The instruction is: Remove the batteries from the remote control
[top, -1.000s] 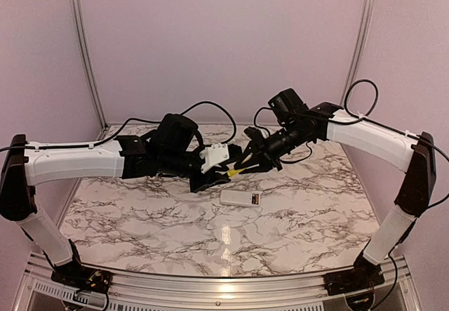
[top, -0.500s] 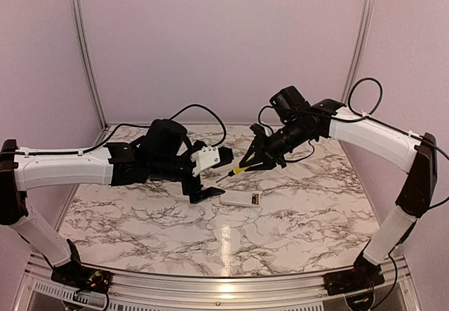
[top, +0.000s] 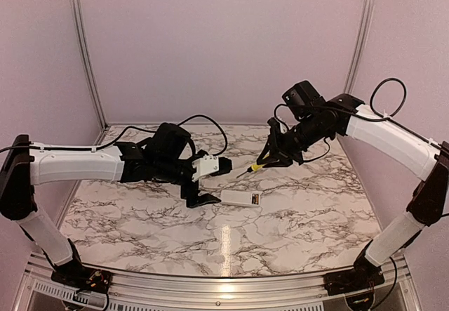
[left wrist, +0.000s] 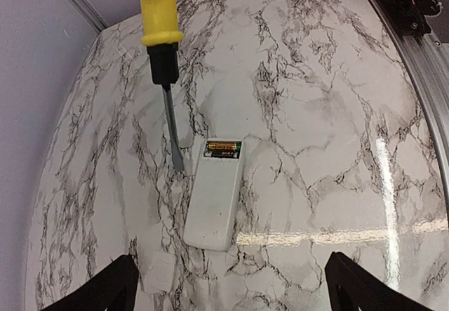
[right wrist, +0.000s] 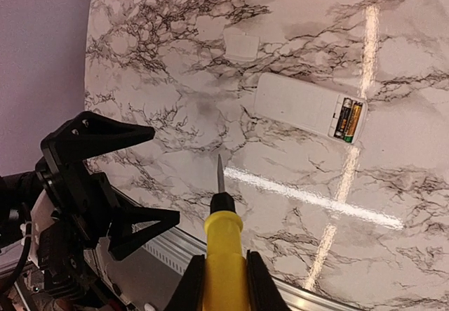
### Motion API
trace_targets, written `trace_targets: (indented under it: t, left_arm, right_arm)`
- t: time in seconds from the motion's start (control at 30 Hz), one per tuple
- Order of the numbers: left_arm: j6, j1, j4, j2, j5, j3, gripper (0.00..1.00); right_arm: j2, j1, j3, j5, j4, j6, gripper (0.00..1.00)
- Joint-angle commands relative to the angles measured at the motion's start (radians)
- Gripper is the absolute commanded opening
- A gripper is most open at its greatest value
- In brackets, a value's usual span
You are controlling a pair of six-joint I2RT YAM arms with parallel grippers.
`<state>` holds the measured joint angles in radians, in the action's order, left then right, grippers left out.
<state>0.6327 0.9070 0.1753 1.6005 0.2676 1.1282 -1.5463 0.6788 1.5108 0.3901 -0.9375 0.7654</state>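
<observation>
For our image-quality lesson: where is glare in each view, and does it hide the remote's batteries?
Top external: streak on the table below the remote control. Left wrist: band beside its lower end. Right wrist: streak alongside the batteries, both visible.

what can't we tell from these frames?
- Top view: batteries too small; the remote control shows only a dark patch at its end.
- Left wrist: second battery dark, hard to make out; screwdriver handle's top cut off by the frame edge.
- Right wrist: right gripper's fingers cut off by the bottom edge, grip mostly hidden behind the handle.
- Pale flat piece: too featureless to identify.
</observation>
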Motion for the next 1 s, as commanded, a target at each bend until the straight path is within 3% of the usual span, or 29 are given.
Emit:
trace_targets:
  t: [0.0, 0.53, 0.97]
  left_arm:
    - [0.038, -0.048, 0.087, 0.092, 0.143, 0.054, 0.96]
    - [0.046, -0.089, 0.103, 0.413, 0.168, 0.268, 0.91]
    - [0.064, -0.112, 0.095, 0.548, 0.137, 0.345, 0.9]
  right_arm:
    - [0.032, 0.009, 0.002, -0.104, -0.085, -0.014, 0.0]
    - [0.124, 0.007, -0.086, -0.207, -0.161, 0.02, 0.0]
    - [0.145, -0.027, -0.095, -0.214, -0.222, 0.004, 0.0]
